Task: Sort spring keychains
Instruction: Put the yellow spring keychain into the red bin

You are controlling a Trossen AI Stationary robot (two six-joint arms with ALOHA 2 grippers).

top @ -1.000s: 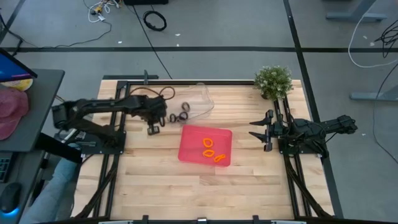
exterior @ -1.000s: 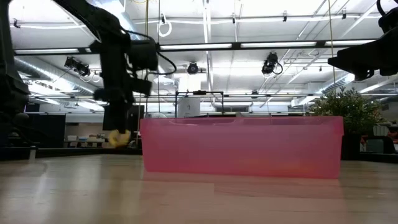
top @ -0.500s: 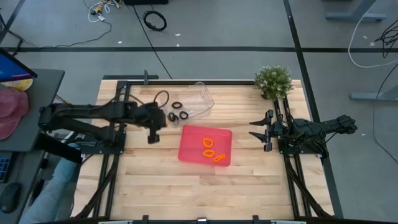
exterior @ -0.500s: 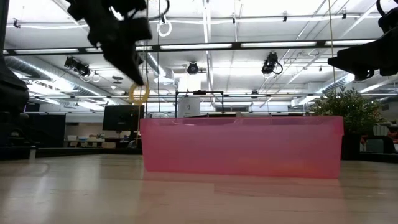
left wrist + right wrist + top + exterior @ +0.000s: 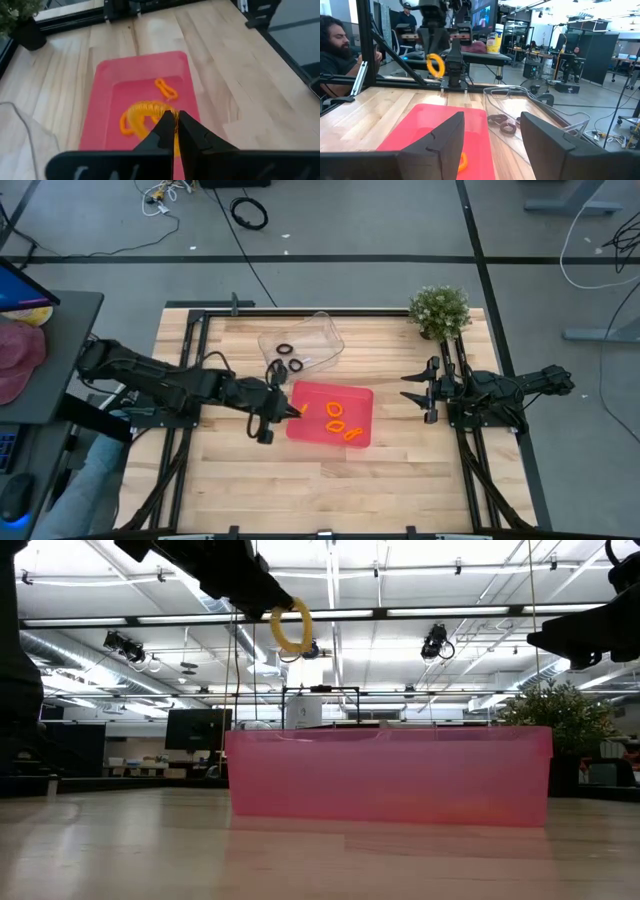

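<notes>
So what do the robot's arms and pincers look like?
Both arms are dark, nearly black, built of jointed sections with thin black cables looped alongside. Each ends in a pincer: the left pincer has two slim pointed fingers, and the right pincer has the same kind.

Table [image 5: 400, 470]: pale planked wood, matt. Red tray [image 5: 312, 423] on it: smooth plastic. Beside it, clear glossy plastic bin [image 5: 318, 333].

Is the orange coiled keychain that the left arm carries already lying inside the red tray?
No: in the low view the orange coiled keychain hangs from the left gripper, well above the red tray.
</notes>
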